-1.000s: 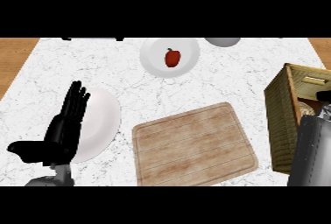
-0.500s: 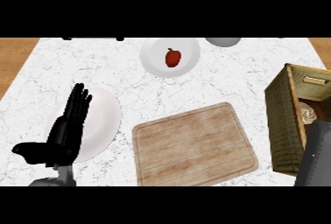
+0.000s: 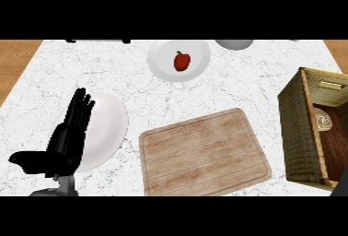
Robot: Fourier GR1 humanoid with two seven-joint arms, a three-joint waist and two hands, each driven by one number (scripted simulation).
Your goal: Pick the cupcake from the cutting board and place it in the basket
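Note:
The cupcake (image 3: 323, 120) lies inside the wooden basket (image 3: 298, 131) at the right edge of the counter, pale and swirled against the basket's dark floor. The wooden cutting board (image 3: 204, 154) in the middle has nothing on it. At the left, my left hand (image 3: 68, 138) rests open with its fingers pointing up, partly over a white plate (image 3: 108, 124). My right hand does not show; only a dark sliver sits in the lower right corner.
A white plate (image 3: 163, 64) holding a red pepper (image 3: 181, 61) stands at the back centre. A grey bowl (image 3: 234, 44) is cut off by the top edge. The white marble counter (image 3: 245, 92) gives way to wood at the far left.
My right forearm has drawn back down along the basket and out of view, uncovering the cupcake inside. The left hand has stayed still.

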